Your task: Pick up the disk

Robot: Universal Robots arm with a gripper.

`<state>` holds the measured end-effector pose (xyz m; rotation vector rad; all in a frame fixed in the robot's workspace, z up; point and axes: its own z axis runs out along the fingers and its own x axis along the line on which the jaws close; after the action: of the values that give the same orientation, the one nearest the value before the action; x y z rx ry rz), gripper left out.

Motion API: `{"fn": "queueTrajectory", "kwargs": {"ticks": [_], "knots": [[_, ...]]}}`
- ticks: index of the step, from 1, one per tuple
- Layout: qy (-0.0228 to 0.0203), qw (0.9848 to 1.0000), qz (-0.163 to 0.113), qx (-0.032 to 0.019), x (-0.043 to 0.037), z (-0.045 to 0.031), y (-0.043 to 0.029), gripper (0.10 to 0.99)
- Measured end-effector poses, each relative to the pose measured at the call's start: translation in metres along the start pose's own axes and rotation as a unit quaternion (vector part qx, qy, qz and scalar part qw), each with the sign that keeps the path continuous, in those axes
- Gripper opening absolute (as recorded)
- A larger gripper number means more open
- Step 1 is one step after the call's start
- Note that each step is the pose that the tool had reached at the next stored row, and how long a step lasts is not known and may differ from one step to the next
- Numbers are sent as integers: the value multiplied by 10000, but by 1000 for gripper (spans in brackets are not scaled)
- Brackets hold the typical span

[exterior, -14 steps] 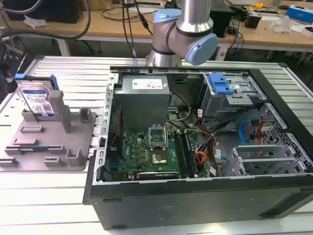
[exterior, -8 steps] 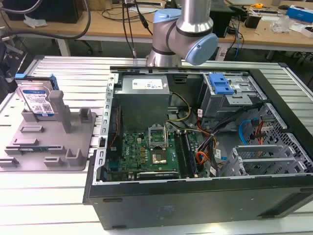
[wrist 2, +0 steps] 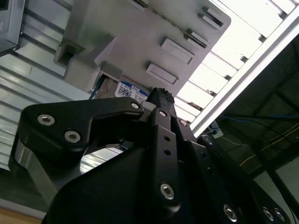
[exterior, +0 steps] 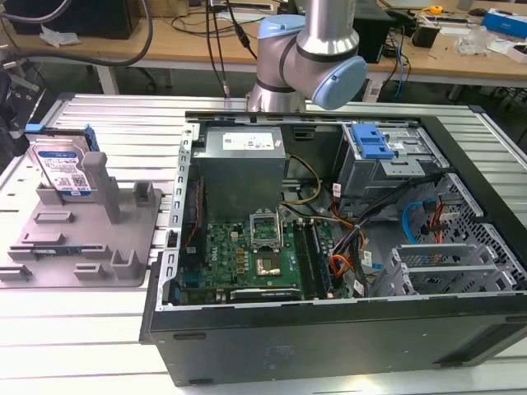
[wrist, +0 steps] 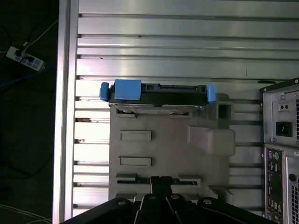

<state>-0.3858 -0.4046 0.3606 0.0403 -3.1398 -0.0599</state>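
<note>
I work over a slatted aluminium table [exterior: 107,115]. The biggest thing on it is an open black computer case [exterior: 329,346], lying on its side toward the exterior view's right, with its green motherboard [exterior: 255,255] facing up. A grey power supply [exterior: 243,148] sits at the case's far end, and a blue-handled drive cage [exterior: 375,144] is to the right of that. My arm [exterior: 309,49], silver with pale blue joint caps, rises from behind the far side of the case.

A grey plastic holder tray [exterior: 82,247] lies flat on the slats just beside the case, on the exterior view's left. The first wrist view looks straight down on it [wrist: 173,154].

The disk [exterior: 62,169] stands upright on its edge in a slot at the far end of that tray, leaning against a grey post. Its white-and-blue label faces the near side and blue rails run along its sides. In the first wrist view I see it edge-on [wrist: 159,95], with a blue tab at each end. In the second wrist view a strip of its label [wrist 2: 128,89] shows past my black housing.

My gripper [wrist: 160,183] has its two black fingers pressed together with nothing between them — the second wrist view [wrist 2: 158,93] shows the same. The fingertips sit up near the disk's end of the tray, clear of the disk and not touching it.
</note>
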Motion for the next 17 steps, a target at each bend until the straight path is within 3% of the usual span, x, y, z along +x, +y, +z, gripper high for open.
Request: {"fn": "queueTrajectory", "kwargs": {"ticks": [4, 6, 7, 9, 10, 11, 14, 17], "knots": [[14, 9993, -368, 0, 0, 1, 0, 106], [26, 9976, -697, 0, 0, 2, 0, 106], [36, 9955, -947, 0, 0, 2, 0, 106], [43, 9936, -1125, 0, 0, 3, 0, 106], [50, 9915, -1303, 0, 0, 3, 0, 106], [58, 9883, -1525, 1, 0, 4, 0, 106], [68, 9837, -1799, 1, 0, 5, 0, 106], [79, 9781, -2082, 1, 0, 7, 0, 106]]}}
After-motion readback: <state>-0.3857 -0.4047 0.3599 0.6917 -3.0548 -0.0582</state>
